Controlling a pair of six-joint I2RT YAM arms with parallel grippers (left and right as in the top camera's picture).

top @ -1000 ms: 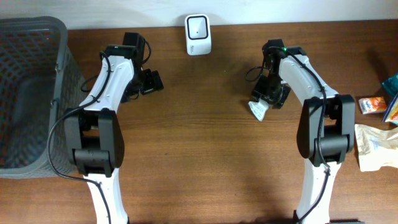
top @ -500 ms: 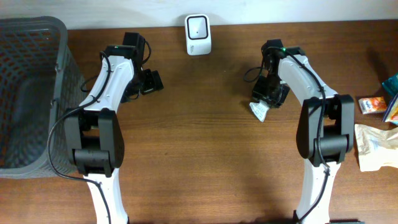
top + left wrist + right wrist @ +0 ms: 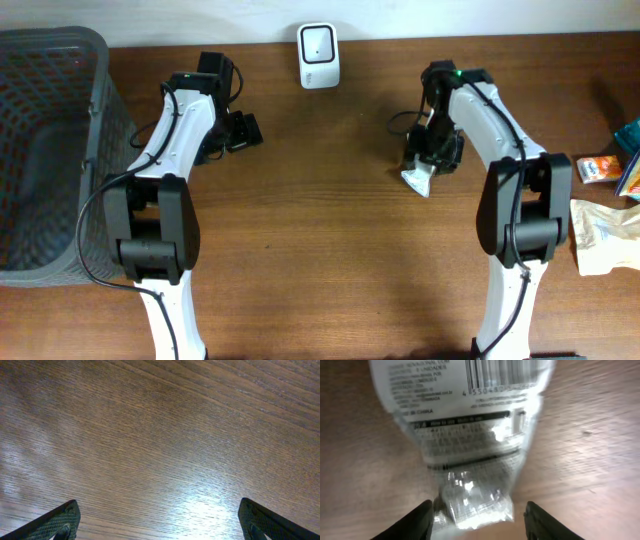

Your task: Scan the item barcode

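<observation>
On the right half of the table point(image 3: 320, 250), the right tool point(image 3: 428, 160) hangs just over a small white packet point(image 3: 415, 178) that lies below and to the right of the white scanner point(image 3: 318, 42) standing at the far edge. The packet is well apart from the scanner, with bare wood between them. Seen from the right wrist, the packet stretches away from the camera. Its printed side faces up, with lines of small text and a barcode point(image 3: 505, 372) near its far end, cut off by the top of the picture. The packet's clear, crinkled near end sits between the two dark fingers point(image 3: 422, 515). The jaws are parted wider than that end: one finger is close against its edge, while a strip of table shows between the packet and the other, so they are not clamped on it.

The left tool point(image 3: 240, 132) hovers over the left half of the table, spread wide, with only wood grain between its fingertips in the wrist view. A grey mesh basket point(image 3: 95, 60) stands at the left edge. At the right edge lie an orange box point(image 3: 598, 168) and a crumpled paper bag point(image 3: 605, 235).
</observation>
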